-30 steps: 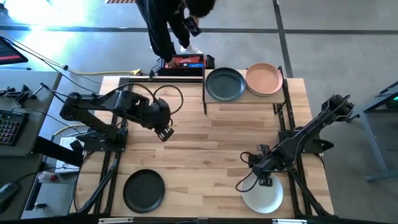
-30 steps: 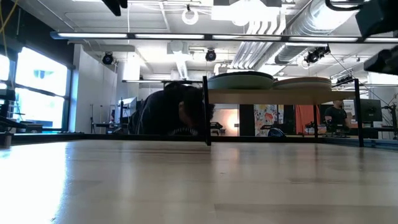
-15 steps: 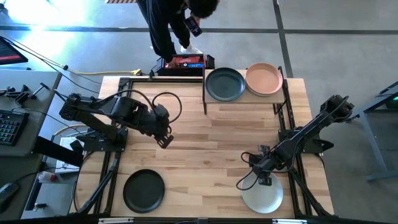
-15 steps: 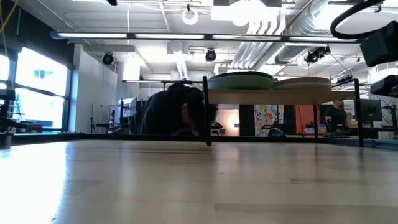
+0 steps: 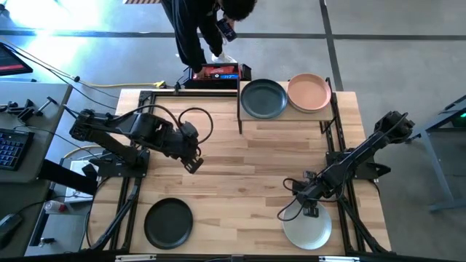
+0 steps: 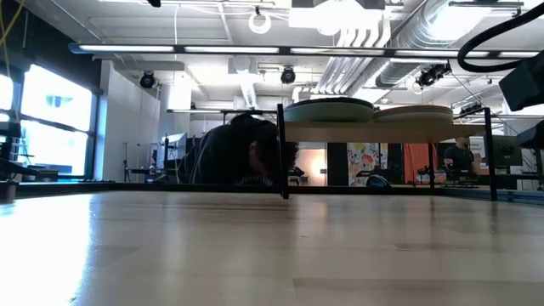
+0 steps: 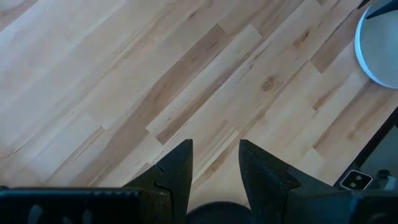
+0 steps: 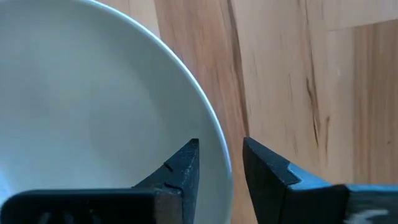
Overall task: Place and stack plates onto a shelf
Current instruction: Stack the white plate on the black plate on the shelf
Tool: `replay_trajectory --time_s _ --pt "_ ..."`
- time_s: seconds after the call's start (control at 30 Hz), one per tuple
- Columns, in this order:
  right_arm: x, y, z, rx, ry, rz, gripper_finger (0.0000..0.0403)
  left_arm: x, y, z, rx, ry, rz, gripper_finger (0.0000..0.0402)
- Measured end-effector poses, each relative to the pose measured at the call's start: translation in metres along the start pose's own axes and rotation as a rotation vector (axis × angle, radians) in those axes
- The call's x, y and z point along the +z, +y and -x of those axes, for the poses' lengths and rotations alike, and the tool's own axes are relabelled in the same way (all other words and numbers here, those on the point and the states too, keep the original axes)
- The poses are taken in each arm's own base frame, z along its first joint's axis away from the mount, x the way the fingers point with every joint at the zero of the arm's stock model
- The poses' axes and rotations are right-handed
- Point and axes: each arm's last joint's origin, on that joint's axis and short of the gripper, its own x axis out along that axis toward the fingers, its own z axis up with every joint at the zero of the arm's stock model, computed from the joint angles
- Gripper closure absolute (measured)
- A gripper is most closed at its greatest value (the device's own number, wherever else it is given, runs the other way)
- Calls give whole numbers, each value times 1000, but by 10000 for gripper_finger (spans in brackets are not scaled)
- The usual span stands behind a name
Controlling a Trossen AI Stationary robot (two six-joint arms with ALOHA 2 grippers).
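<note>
An off-white plate lies flat at the table's near right corner. My right gripper points down at its far rim, open. In the right wrist view one finger stands over the plate's inside and the other outside the rim, with wood showing between them. A black plate lies flat near the near left corner. My left gripper hovers open over bare wood left of centre. On the shelf sit a dark teal plate and a peach plate.
The shelf's black posts stand at the far right of the table. A red-and-black box sits beyond the far edge, and a person bends over it. Bare wood lies between the two arms.
My left gripper has moved a little toward the near edge, away from the shelf, and then kept still. The plates have not moved.
</note>
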Motion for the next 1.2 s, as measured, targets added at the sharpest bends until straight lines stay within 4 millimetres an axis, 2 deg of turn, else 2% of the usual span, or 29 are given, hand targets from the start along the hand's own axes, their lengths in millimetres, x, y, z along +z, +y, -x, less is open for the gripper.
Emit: replay_trajectory --time_s 0.37,0.63,0.9,1.2 --pt "-1 2 0 40 29 18 395 1 0 0 15 -23 -1 284" --pt "3 4 4 53 29 -39 401 1 -2 -3 25 -16 -40 284" --pt "17 17 26 20 -17 -43 403 3 -12 -20 58 10 -144 284" --pt "37 30 69 -69 -108 -61 403 8 -25 -38 70 -13 -180 284"
